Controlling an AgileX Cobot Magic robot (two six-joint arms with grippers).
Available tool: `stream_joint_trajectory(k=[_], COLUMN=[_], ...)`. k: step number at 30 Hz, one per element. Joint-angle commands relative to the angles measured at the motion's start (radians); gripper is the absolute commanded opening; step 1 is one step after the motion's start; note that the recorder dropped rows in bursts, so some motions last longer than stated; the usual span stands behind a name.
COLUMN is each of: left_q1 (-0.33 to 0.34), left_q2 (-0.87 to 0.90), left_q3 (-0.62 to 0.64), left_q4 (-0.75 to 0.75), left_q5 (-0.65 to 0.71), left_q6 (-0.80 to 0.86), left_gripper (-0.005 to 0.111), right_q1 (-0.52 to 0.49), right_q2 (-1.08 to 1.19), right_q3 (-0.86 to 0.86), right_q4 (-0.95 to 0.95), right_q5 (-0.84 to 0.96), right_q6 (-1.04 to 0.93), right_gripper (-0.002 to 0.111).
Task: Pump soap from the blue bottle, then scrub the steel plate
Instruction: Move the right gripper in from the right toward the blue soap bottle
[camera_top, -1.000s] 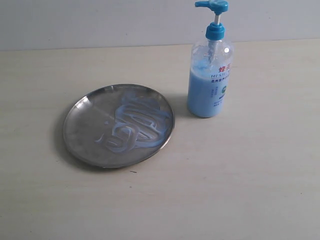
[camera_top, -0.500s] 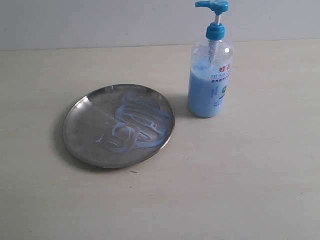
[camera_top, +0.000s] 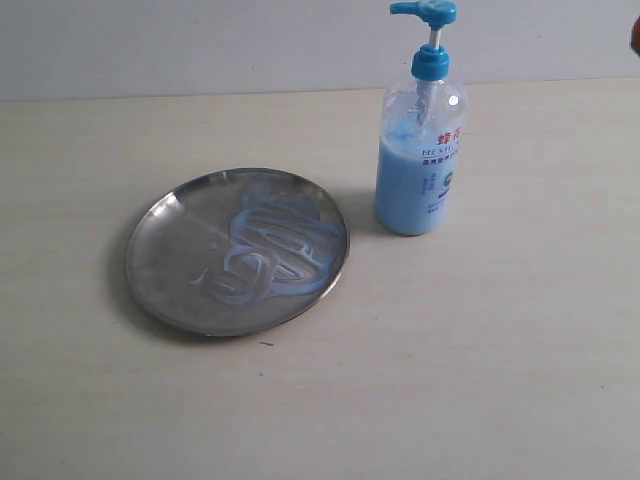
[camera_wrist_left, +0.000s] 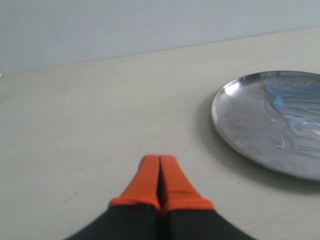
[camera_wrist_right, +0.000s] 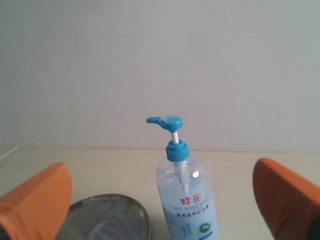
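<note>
Fingers (camera_wrist_right: 37, 205) on your right gripper (camera_wrist_right: 161, 172) are spread wide with nothing between the pads. The blue bottle (camera_wrist_right: 187, 200) sits framed in the gap farther off, untouched. Your left gripper (camera_wrist_left: 160, 159) has its orange fingers pressed flat together, gripping nothing, above bare table (camera_wrist_left: 75, 125) and off to one side of the steel plate (camera_wrist_left: 240, 115). In the exterior view you've got the bottle upright on the table, just beside the plate's rim but not touching it. The plate lies flat to the bottle's left. The soap (camera_top: 270, 245) is on the plate as pale blue swirled streaks, mostly on the half nearer the bottle.
</note>
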Motion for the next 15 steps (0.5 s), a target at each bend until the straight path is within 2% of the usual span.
stream_joint_trajectory(k=[1, 15], left_q1=[-0.007, -0.007], left_q2=[-0.006, -0.006], left_q3=[0.004, 0.004], left_q4=[-0.006, -0.006], left_q5=[-0.005, -0.005], left_q6=[-0.005, -0.005], left_gripper=[0.000, 0.000], right_q1=[0.002, 0.002], right_q2=[0.060, 0.123], right_q3=[-0.007, -0.007], right_q4=[0.002, 0.056], right_q5=[-0.018, -0.038], right_q6=[0.027, 0.029], right_gripper=[0.105, 0.105])
